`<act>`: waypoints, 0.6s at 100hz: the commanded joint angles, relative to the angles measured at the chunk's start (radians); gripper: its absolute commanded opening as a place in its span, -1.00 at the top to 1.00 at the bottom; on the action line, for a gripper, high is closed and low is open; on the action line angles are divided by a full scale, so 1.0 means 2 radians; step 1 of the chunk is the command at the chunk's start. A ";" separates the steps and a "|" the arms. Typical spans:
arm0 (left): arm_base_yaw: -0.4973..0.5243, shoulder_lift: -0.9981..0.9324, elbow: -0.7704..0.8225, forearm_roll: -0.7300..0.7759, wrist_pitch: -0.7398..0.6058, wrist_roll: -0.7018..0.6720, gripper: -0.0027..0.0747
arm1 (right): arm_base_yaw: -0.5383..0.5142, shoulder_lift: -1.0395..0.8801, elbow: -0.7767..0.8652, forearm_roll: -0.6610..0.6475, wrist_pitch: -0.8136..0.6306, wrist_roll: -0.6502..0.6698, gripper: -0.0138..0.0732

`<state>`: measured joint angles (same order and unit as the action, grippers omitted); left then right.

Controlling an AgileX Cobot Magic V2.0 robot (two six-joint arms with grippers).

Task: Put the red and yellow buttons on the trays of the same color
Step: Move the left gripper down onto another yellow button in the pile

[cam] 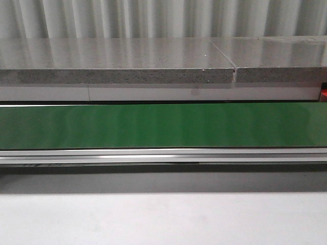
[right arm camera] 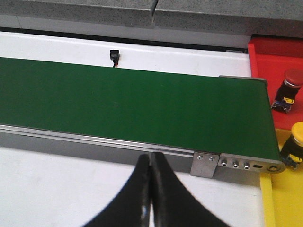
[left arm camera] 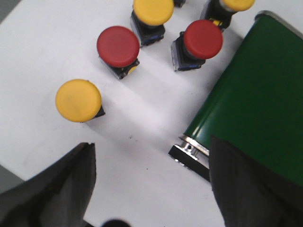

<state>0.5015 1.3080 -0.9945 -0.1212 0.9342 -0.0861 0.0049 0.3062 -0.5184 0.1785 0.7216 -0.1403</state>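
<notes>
In the left wrist view, several buttons stand on the white table: a yellow button (left arm camera: 78,100) closest to my fingers, a red button (left arm camera: 118,46), another red button (left arm camera: 203,39) and a yellow button (left arm camera: 153,11) beyond them. My left gripper (left arm camera: 151,153) is open above bare table, holding nothing. In the right wrist view, the red tray (right arm camera: 276,71) holds a red button (right arm camera: 290,79) and the yellow tray (right arm camera: 282,198) holds a yellow button (right arm camera: 296,140). My right gripper (right arm camera: 151,158) is shut and empty, close to the conveyor's near rail.
The green conveyor belt (cam: 163,125) runs across the front view, with a grey stone ledge (cam: 117,75) behind it. Its end roller (left arm camera: 194,146) lies near my left fingers. The belt's other end (right arm camera: 246,164) abuts the trays. A small black connector (right arm camera: 113,56) lies behind the belt.
</notes>
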 commanded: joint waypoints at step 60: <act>0.051 0.170 -0.103 0.024 0.087 0.015 -0.35 | 0.001 0.004 -0.012 -0.001 -0.037 -0.005 0.85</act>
<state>0.6014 1.6571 -1.1645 -0.0737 1.0983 -0.0572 0.0049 0.3062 -0.5184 0.1785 0.7216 -0.1403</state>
